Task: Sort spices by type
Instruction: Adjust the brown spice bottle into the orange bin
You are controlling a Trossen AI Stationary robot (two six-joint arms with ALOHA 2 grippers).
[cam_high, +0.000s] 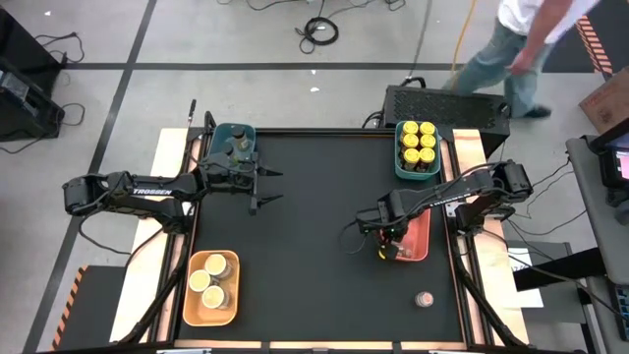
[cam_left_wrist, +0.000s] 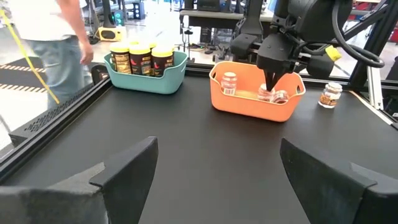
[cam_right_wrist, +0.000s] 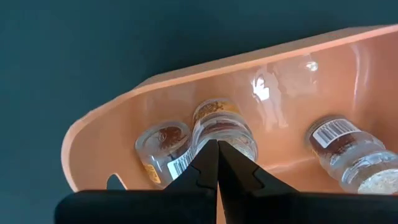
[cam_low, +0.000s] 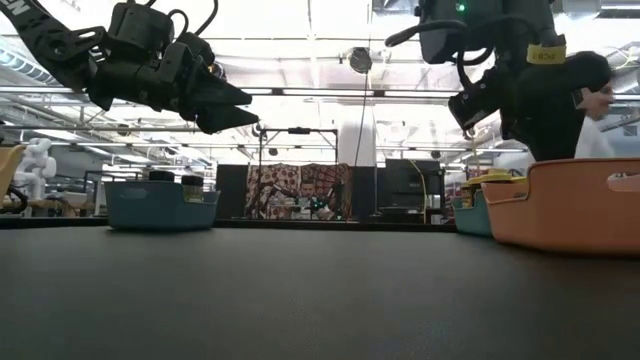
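My right gripper (cam_high: 391, 242) is shut and points down into a salmon tray (cam_high: 421, 231) at the table's right side. Its tips (cam_right_wrist: 217, 146) stand just over small pinkish-lidded jars (cam_right_wrist: 221, 124) lying on their sides in the tray. One more small jar (cam_high: 425, 299) stands alone on the table near the right front and also shows in the left wrist view (cam_left_wrist: 329, 94). My left gripper (cam_high: 273, 187) is open and empty above the table's far left, beside a blue tray (cam_high: 221, 128) of dark-lidded jars (cam_high: 234, 147). My right gripper's shut fingertips (cam_right_wrist: 211, 162) stand right over the middle jar (cam_right_wrist: 236, 134) in the salmon tray, coming from above. I cannot tell whether they touch it.
A teal tray (cam_high: 398, 162) of yellow-lidded jars (cam_high: 418, 141) stands at the far right. An orange tray (cam_high: 189, 305) of tan-lidded jars (cam_high: 211, 280) stands at the near left. A person (cam_high: 531, 39) walks beyond the far right corner. The table's middle (cam_high: 314, 246) is bare black surface.
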